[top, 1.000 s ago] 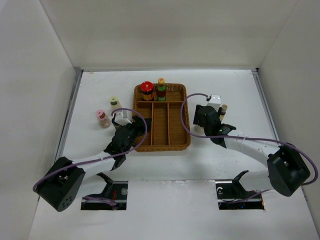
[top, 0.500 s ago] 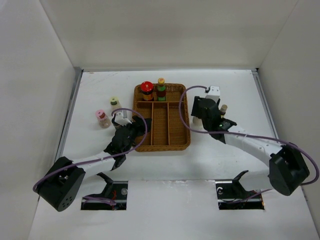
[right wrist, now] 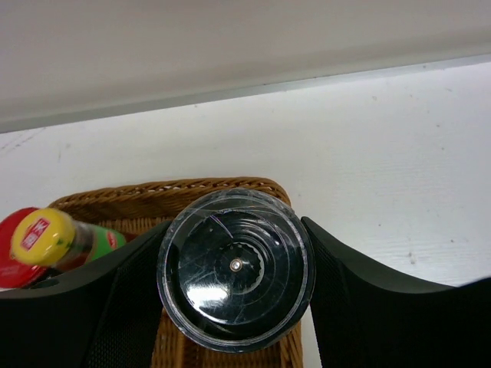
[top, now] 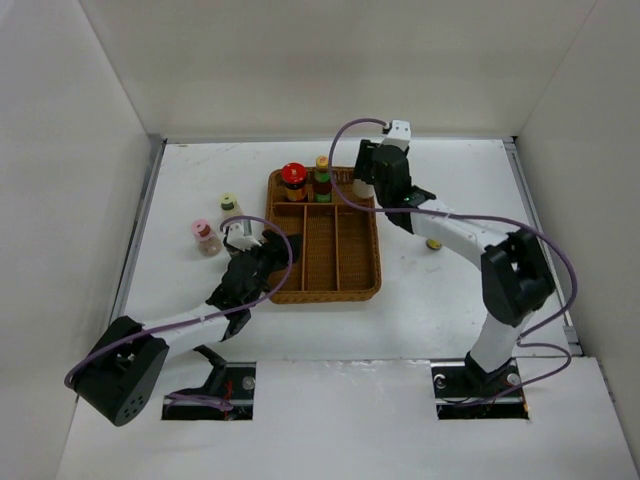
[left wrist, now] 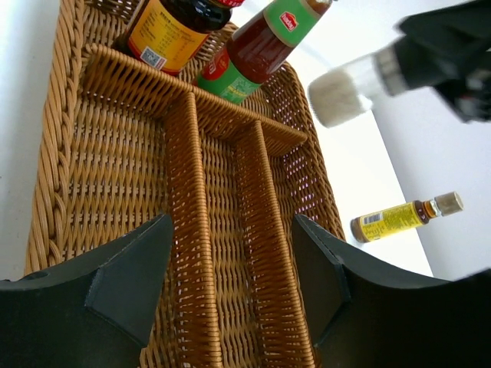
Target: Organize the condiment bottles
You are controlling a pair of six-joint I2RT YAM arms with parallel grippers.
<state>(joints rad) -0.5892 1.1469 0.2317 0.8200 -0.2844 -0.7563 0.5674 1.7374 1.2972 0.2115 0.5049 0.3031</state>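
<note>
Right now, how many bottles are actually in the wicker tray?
2: the red-capped bottle and the orange-yellow-capped bottle, in the far compartment of the tray. The right gripper holds a jar above its far right corner, not set down. The left arm hides its near-left corner.

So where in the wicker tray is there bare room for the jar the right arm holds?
The tray's three long near compartments are all bare; the left fingers hang open over the near-left end. The back compartment is crowded at its left by the red-capped jar and orange-yellow-capped bottle; its right end, beneath the held jar, looks free.
</note>
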